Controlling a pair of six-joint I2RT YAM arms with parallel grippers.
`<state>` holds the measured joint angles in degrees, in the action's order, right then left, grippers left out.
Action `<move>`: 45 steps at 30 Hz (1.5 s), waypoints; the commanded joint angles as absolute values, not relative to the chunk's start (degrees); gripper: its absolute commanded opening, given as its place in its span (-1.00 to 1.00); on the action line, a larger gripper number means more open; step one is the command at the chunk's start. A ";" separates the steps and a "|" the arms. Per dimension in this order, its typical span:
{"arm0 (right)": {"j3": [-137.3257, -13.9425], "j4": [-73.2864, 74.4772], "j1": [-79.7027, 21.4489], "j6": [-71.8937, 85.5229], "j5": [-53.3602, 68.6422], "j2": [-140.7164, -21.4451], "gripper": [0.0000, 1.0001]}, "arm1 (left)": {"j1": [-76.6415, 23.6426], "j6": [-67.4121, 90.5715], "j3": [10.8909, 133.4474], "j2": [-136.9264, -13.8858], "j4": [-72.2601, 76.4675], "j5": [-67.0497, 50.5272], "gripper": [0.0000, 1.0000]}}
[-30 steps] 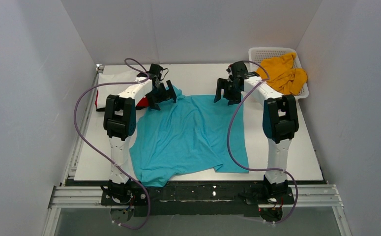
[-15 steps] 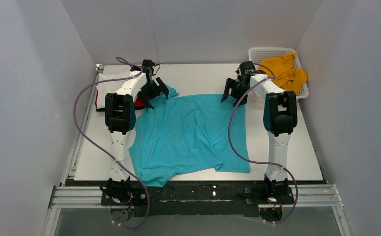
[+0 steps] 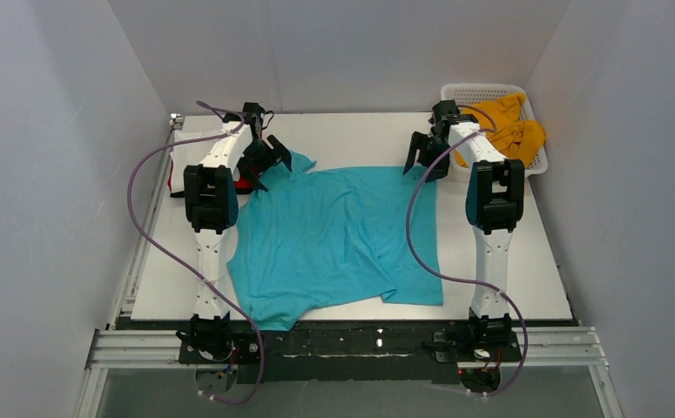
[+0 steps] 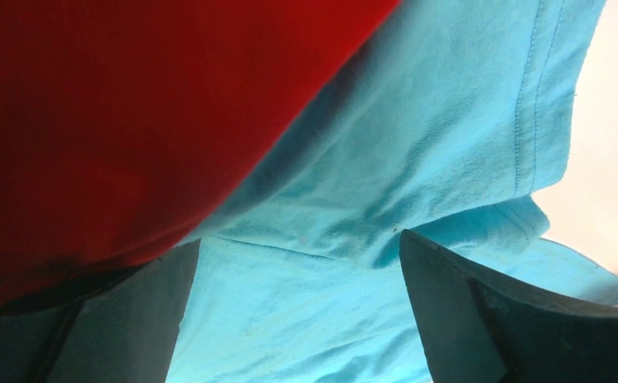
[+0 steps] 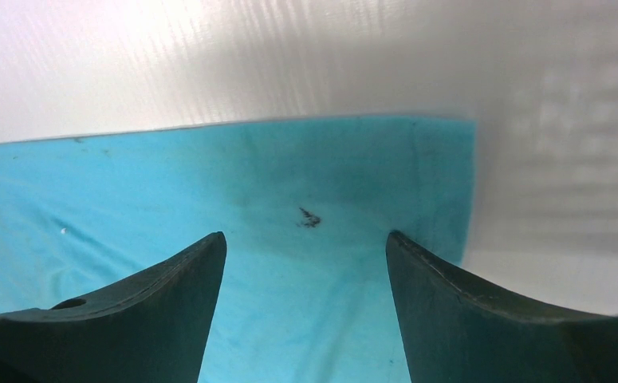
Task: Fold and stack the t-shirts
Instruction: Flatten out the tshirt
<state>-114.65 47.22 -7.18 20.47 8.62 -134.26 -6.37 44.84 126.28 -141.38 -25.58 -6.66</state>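
A turquoise t-shirt (image 3: 338,235) lies spread on the white table, wrinkled along its near edge. My left gripper (image 3: 268,161) hovers open over the shirt's far left corner (image 4: 417,159), beside a red t-shirt (image 4: 122,112). My right gripper (image 3: 427,157) stands open above the far right corner (image 5: 353,183), nothing between its fingers. A mustard-yellow t-shirt (image 3: 503,131) is bunched in the basket. Red and white folded cloth (image 3: 185,161) sits at the far left, partly hidden by my left arm.
A white lattice basket (image 3: 477,91) stands at the far right corner. White walls close in the table on three sides. Purple cables loop off both arms. The metal frame (image 3: 351,344) runs along the near edge.
Both grippers have moved away from me and outwards, to the shirt's two far corners. The shirt's far edge now lies flatter and wider. Both stay open.
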 commanded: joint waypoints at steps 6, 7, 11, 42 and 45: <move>-117.97 50.33 -9.31 12.35 5.23 -129.89 0.64 | -7.64 40.37 128.15 -140.27 -27.48 -10.63 0.97; -117.91 50.36 -10.01 11.51 4.52 -128.67 0.65 | -8.26 39.08 127.88 -138.80 -27.17 -10.45 0.97; -115.17 50.21 -12.96 10.56 0.70 -123.04 0.65 | -9.96 35.84 125.48 -131.85 -27.57 -10.18 0.97; -64.87 31.88 -22.90 25.67 3.97 -104.66 0.64 | -22.69 34.75 66.87 -105.24 -17.97 0.53 0.97; -69.84 34.02 -20.32 23.00 2.30 -107.83 0.64 | -22.03 34.46 71.43 -110.02 -18.02 -1.40 0.96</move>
